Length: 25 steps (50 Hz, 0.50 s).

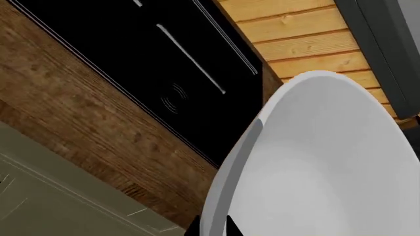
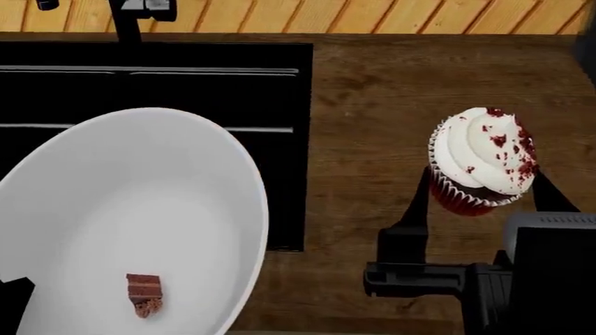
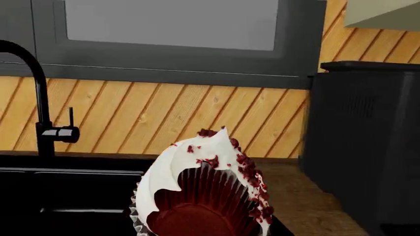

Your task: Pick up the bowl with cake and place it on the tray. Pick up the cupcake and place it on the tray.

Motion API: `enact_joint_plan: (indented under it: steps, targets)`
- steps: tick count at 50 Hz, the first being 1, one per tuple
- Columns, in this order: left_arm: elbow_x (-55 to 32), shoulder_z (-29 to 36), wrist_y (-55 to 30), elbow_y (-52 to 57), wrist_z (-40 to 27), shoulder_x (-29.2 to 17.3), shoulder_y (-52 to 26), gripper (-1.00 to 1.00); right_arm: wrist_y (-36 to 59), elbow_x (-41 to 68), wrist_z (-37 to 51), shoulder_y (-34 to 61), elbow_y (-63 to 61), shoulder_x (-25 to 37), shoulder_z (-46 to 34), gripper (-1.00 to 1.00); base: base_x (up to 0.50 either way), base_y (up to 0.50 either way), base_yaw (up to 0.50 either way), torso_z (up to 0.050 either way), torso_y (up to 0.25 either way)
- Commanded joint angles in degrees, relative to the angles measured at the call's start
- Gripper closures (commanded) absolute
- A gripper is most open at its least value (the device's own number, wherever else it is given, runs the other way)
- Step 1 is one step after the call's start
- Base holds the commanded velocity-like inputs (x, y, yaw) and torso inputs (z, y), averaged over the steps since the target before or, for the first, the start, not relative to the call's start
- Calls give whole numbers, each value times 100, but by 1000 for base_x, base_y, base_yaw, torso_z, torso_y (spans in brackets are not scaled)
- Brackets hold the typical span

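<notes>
Presently both task items are off the desk (image 2: pixel 391 105) and in the air, and neither has reached a tray; no tray appears in any view, so both placements remain outstanding.

Bowl (image 2: pixel 139 216): raised at the near left of the head view, tilted, over the black sink (image 2: pixel 186 84) and the desk edge. The cake (image 2: pixel 144 294) slice lies inside it, low against the near wall. In the left wrist view the bowl's rim sits right at the camera, with dark parts of the left end effector (image 1: pixel 211 228) just visible at the rim. From this I judge the left end effector is clamped on the rim, though the fingers themselves are largely hidden.

Cupcake (image 2: pixel 482 169): held aloft at the right, above the wooden desk, tipped over so the white frosting faces the head camera. The right end effector (image 2: pixel 479 195) has its two black fingers on either side of the red wrapper, closed onto it. The right wrist view shows the wrapper's underside close to the lens, with a black faucet (image 3: pixel 36 98) at far left and a dark appliance (image 3: pixel 364 142) at far right.

Assessment: both pick-ups appear complete. Remaining: locate the tray, carry and set down the bowl, then the cupcake. The bowl's tilt risks the cake sliding.
</notes>
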Motion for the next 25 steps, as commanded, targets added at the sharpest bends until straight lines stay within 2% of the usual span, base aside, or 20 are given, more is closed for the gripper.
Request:
enact_joint_plan:
  steps: [1, 25]
  targets:
    - [-8, -60, 89, 35, -148, 10, -18, 100, 131, -125, -41, 45, -60, 8, 57, 100, 0, 500, 0, 0, 0]
    - [-20, -68, 101, 52, -139, 4, 19, 100, 182, -71, -55, 109, -77, 0, 43, 100, 0, 500, 0, 0, 1]
